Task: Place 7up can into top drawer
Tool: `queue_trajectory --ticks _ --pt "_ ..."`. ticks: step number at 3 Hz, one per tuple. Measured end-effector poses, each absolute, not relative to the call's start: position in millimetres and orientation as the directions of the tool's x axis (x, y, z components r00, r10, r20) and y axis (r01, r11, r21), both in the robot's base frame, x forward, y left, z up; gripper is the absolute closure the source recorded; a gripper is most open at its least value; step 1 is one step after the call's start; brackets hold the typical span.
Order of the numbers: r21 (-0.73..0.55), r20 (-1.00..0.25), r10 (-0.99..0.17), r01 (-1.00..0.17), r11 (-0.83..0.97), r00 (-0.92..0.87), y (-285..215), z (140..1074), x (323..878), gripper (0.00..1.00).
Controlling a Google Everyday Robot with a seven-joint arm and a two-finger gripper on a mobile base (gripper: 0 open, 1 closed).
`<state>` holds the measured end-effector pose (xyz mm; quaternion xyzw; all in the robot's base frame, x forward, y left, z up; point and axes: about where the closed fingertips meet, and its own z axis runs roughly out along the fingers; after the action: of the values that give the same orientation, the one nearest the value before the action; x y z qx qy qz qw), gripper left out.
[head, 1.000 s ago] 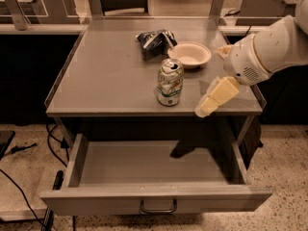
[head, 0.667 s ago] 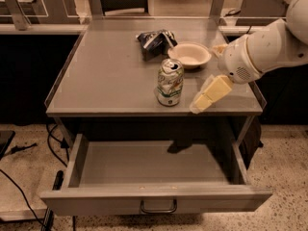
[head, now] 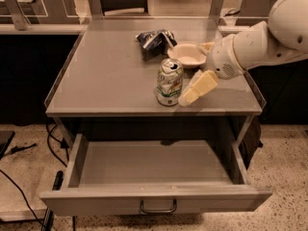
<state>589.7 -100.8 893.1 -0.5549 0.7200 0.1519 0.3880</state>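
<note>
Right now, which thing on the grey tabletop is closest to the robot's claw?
The dented white-and-green aluminium 7up can: the cream gripper sits just beside it, while the shallow cream bowl and crumpled dark foil bag lie farther back.

One each: 7up can [head: 169, 82], claw [head: 197, 75] beside it, bowl [head: 186, 54], bag [head: 154, 40], top drawer [head: 154, 199].

The gripper [head: 195, 89] has moved left over the last second and now sits just beside the 7up can [head: 169, 82].
</note>
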Motion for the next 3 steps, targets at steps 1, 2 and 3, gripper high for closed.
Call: queue_trajectory --ticks 1,2,3 --pt "-0.192 -0.753 -0.654 -0.926 0.325 -0.073 -85.4 886.3 603.5 0.00" --pt "-0.166 -0.773 -0.631 -0.939 0.301 -0.066 -67.7 881.9 609.0 0.00" --pt "-0.141 -0.785 -0.616 -0.949 0.281 -0.066 -56.9 883.0 603.5 0.00"
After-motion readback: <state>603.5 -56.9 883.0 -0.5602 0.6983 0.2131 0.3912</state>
